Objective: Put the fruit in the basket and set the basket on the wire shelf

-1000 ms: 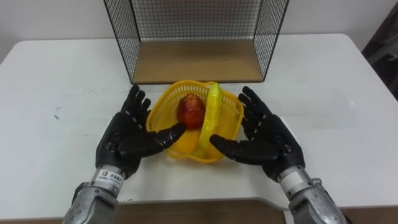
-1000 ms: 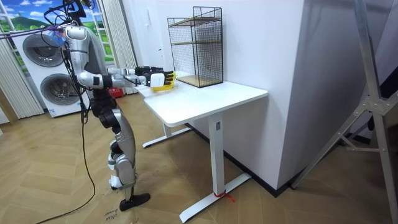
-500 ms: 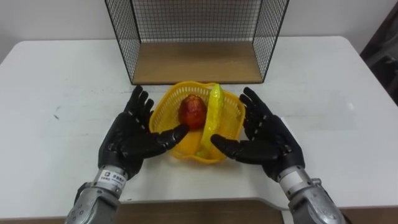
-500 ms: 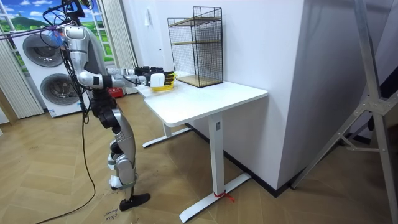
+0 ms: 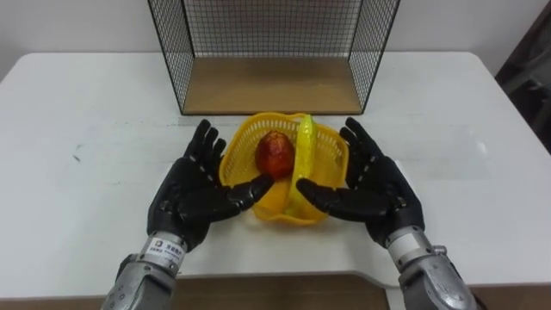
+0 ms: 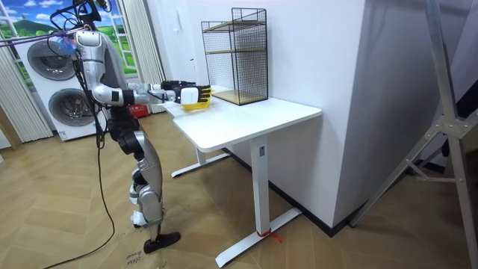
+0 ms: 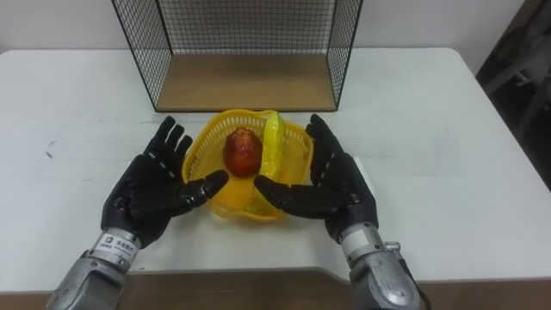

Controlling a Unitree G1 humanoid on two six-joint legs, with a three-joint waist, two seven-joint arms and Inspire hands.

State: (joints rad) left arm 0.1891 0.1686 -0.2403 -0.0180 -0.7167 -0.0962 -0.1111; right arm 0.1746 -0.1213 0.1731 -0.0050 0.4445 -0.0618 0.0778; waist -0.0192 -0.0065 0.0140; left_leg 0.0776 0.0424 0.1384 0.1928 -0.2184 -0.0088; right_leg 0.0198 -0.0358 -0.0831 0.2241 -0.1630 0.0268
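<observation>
— What is different from a second ago?
— The basket (image 5: 237, 145) now sits slightly further toward the robot's right on the counter (image 5: 86, 103).
— And the hands?
— The left hand (image 5: 194, 194) is further right too, following it.

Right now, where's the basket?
Centre of the left eye view, near side of the table: the basket is between the left hand and right hand, in front of the wire shelf.
</observation>
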